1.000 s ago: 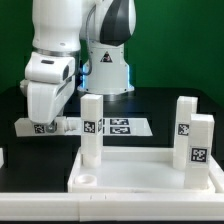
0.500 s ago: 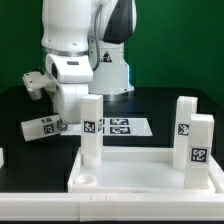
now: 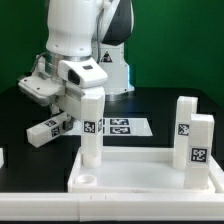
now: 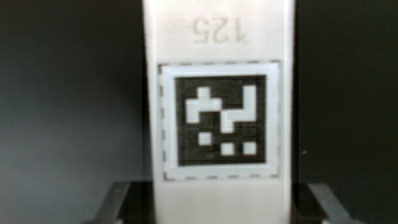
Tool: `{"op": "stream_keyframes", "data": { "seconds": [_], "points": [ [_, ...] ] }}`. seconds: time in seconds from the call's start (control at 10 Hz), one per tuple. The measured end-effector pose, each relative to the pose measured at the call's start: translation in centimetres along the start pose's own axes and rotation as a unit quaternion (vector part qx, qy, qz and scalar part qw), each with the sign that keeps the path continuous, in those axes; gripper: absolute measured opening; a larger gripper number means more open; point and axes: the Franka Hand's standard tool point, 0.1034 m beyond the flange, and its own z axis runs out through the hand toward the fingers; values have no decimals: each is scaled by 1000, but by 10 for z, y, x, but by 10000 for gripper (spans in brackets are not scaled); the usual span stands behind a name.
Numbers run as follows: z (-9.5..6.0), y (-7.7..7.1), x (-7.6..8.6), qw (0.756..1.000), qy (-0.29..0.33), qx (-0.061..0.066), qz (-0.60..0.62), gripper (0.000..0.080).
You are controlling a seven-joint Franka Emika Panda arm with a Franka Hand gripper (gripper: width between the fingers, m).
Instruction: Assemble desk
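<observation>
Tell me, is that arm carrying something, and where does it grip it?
Yes. The gripper holds a white leg off the table, tilted. In the wrist view its fingers clamp the leg's end, one on each side.

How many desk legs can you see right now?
4. One leg held in the end effector, one standing at the panel's far-left corner, two standing at its right side. Others may be hidden.

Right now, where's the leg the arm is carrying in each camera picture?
Exterior view: the carried leg hangs tilted at that view's left, above the table, under the tool.
Wrist view: the same leg fills the middle, running lengthwise between the tool's fingers.
Shared landmark: the black-and-white tag on the leg's face.
</observation>
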Motion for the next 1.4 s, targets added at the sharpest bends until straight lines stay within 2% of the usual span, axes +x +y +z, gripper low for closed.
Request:
{"op": "stream_keyframes", "data": {
  "seconds": [0.1,0.4,0.5,0.6,0.7,0.8,1.0,1.1,1.2,1.3,1.4],
  "points": [
    [-1,-7,-8,999,2,5,-37,285],
    [0,-8,-7,1000,1,9,-20,294],
    [-1,-10,-7,1000,3,8,-6,478],
    [-5,-14,-8,1000,1,5,26,618],
    [-9,-16,-9,993,4,10,119,618],
    [-15,-17,-12,976,6,22,216,643],
    [-23,-4,-27,928,-6,51,370,648],
    [-27,2,-38,924,-13,56,377,648],
    [-29,2,-45,929,-15,38,368,649],
    [-27,2,-42,906,-15,40,421,649],
    [-27,3,-42,897,-16,39,441,649]
  ]
}}
